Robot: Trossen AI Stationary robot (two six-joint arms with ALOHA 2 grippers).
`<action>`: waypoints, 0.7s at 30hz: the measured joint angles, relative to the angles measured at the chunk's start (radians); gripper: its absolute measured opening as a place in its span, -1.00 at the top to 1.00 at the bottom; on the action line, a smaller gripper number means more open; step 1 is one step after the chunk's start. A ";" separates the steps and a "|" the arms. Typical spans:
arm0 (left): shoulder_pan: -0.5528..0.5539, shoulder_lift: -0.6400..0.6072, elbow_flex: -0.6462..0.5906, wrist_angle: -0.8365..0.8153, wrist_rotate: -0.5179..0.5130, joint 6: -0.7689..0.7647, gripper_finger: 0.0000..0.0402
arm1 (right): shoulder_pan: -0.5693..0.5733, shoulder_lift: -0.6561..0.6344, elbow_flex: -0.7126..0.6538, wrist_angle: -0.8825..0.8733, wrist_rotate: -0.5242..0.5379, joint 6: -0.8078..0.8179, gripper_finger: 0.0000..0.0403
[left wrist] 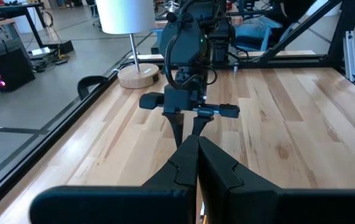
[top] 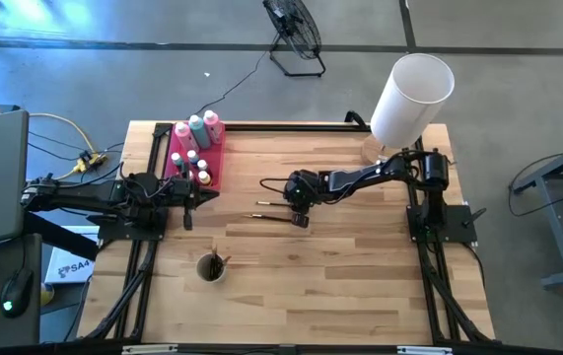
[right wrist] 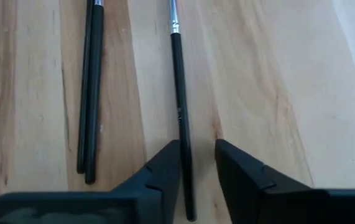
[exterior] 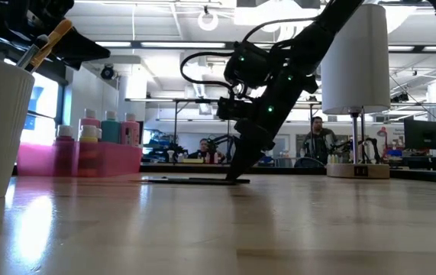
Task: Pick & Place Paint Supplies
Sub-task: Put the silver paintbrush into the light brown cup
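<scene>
The right gripper [right wrist: 197, 165], fingers apart, is down on the table straddling a thin dark-handled brush [right wrist: 180, 112] lying flat between them, and the brush has just been let go: rising away empty seems next; the left gripper [left wrist: 196, 155] waits shut.

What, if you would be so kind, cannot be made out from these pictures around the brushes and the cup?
- Brush between the right gripper fingers: right wrist view, bristle end cut off by the edge.
- Two other brushes: same view, tips cut off likewise.
- Cup contents: high view, too small; low view, only handles above the rim.
- Paint pots: low view, partly behind the pink tray wall.
</scene>
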 joint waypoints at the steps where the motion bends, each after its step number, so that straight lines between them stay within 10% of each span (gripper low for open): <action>1: 0.000 0.000 0.000 -0.001 0.000 0.000 0.96 | 0.000 0.000 0.000 0.002 0.000 -0.001 0.48; 9: 0.000 0.000 0.000 -0.002 0.001 0.000 0.96 | -0.003 -0.073 -0.001 -0.013 -0.002 -0.112 0.28; 21: 0.000 0.005 0.000 -0.006 0.000 -0.007 0.96 | -0.062 -0.218 -0.003 -0.259 -0.135 -0.224 0.52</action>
